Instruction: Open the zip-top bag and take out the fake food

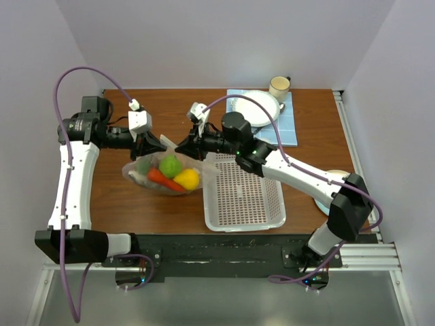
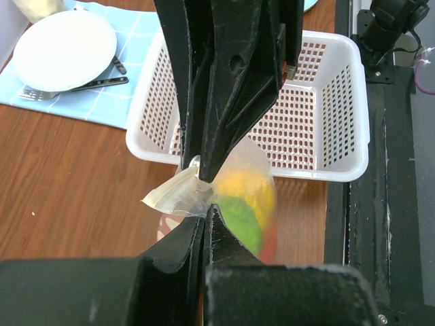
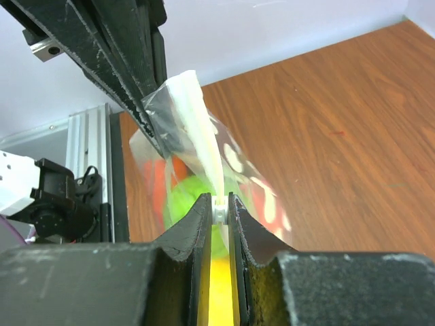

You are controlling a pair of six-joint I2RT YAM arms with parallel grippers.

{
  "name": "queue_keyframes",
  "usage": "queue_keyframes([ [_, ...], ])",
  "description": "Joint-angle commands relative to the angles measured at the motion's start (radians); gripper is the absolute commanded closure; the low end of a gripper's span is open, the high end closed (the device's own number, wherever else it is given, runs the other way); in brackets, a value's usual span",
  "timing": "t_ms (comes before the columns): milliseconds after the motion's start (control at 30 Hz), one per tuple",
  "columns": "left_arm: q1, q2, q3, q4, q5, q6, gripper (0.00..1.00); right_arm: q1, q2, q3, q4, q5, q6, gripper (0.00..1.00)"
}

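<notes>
From above, the zip-top bag point(image 1: 139, 170) hangs over the brown worktop point(image 1: 115, 200), just left of the white basket point(image 1: 245, 197), and the fake food point(image 1: 171, 166) is inside it. The left claw point(image 1: 151, 147) and the right claw point(image 1: 182, 147) both reach its upper edge. In the left wrist view, the left claw point(image 2: 204, 197) is fully closed on a fold of the bag's rim. In the right wrist view, the right claw point(image 3: 219, 207) is almost closed and pinches the bag's white edge strip.
</notes>
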Motion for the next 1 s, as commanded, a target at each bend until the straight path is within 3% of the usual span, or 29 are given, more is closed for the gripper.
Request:
queue_keyframes([
  [0, 0.007, 0.013, 0.012, 0.012, 0.050, -0.013, 1.00, -0.009, 0.006, 0.030, 0.006, -0.025, 0.017, 0.90],
  [200, 0.015, 0.030, 0.018, 0.014, 0.019, -0.001, 1.00, -0.009, -0.030, 0.016, -0.069, -0.036, -0.004, 0.93],
  [533, 0.193, 0.167, 0.211, 0.012, 0.041, -0.015, 1.00, -0.009, -0.231, -0.327, -0.023, 0.022, 0.031, 0.93],
  [967, 0.224, 0.170, 0.184, 0.028, 0.053, -0.009, 1.00, -0.009, -0.271, -0.421, -0.063, 0.039, 0.056, 0.90],
])
